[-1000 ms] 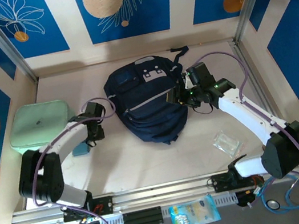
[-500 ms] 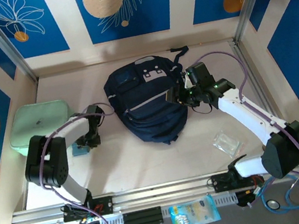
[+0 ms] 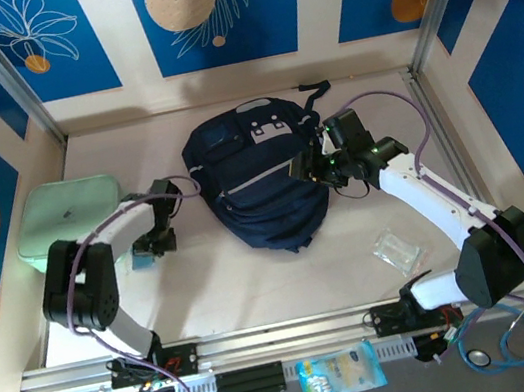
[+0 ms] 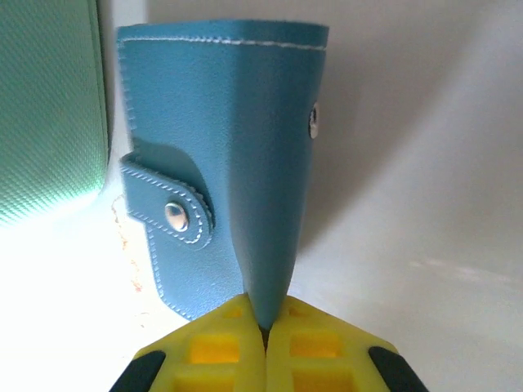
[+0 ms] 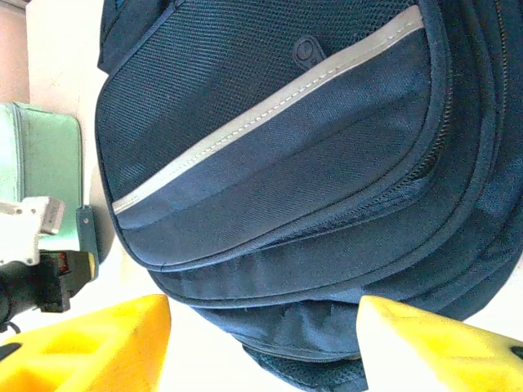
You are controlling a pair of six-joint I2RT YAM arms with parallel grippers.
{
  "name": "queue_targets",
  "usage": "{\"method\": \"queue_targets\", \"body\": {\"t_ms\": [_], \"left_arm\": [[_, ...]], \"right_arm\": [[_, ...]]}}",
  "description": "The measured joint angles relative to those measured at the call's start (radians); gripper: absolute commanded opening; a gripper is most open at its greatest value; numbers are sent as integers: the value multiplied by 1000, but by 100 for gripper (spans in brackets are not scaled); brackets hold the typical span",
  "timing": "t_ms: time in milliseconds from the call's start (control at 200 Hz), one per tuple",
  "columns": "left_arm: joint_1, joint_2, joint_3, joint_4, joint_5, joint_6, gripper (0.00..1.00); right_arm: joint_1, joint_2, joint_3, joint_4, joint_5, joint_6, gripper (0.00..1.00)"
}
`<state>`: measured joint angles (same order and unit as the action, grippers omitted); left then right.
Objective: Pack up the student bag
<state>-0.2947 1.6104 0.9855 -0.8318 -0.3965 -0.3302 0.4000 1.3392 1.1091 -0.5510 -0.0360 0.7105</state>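
1. The left gripper (image 4: 263,327) is clenched on the lower edge of a blue leather snap wallet (image 4: 221,147). Its yellow pads (image 4: 216,351) meet on the thin folded side, a pinch that looks meant to lift the wallet off the table (image 4: 425,204).
2. Just left of the wallet in the left wrist view lies the mint green case (image 4: 49,106), very near it at the left of the top view.
3. The right gripper (image 5: 261,343) is released, jaws wide apart, at the right flank of the student bag (image 5: 286,163), probably ready to steady or open it.
4. The student bag lies flat at the upper centre of the top view. Its front zipper appears open, but I judge packing has not yet begun.
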Motion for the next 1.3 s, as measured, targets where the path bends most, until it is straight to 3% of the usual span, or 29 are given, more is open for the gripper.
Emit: {"method": "queue_targets", "body": {"t_ms": [365, 760, 880, 1020, 1301], "left_arm": [[-208, -210, 203, 20, 266, 26, 4], [-388, -162, 303, 223, 488, 52, 4], [-409, -77, 342, 267, 505, 50, 11], [-422, 26, 386, 308, 542, 43, 27], [-424, 115, 402, 353, 618, 42, 41]], "right_arm": [[24, 52, 0, 104, -136, 70, 62], [107, 99, 21, 250, -205, 220, 62], [86, 89, -12, 298, -189, 268, 62], [48, 63, -79, 304, -166, 294, 62], [17, 60, -132, 309, -149, 297, 62]]}}
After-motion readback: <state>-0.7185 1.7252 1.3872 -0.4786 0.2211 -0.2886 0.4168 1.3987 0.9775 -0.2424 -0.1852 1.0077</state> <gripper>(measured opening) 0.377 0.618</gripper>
